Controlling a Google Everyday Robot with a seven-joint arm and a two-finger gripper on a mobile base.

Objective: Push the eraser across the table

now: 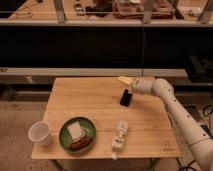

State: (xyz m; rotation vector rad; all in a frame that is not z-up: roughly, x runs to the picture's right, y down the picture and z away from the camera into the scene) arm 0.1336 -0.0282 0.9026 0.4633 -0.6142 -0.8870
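Observation:
The eraser [125,97] is a small black rounded block on the light wooden table [80,100], right of the middle and toward the far edge. My white arm comes in from the lower right. My gripper [131,90] shows above and to the right of the eraser in the picture, at its upper end, open; I cannot tell if it touches it. A yellowish piece shows by the gripper at the table's far edge.
A green plate [77,134] with a sandwich sits near the front left. A white cup [40,133] stands at the front left corner. A white oblong packet [119,135] lies near the front middle. A dark railing and shelves run behind the table.

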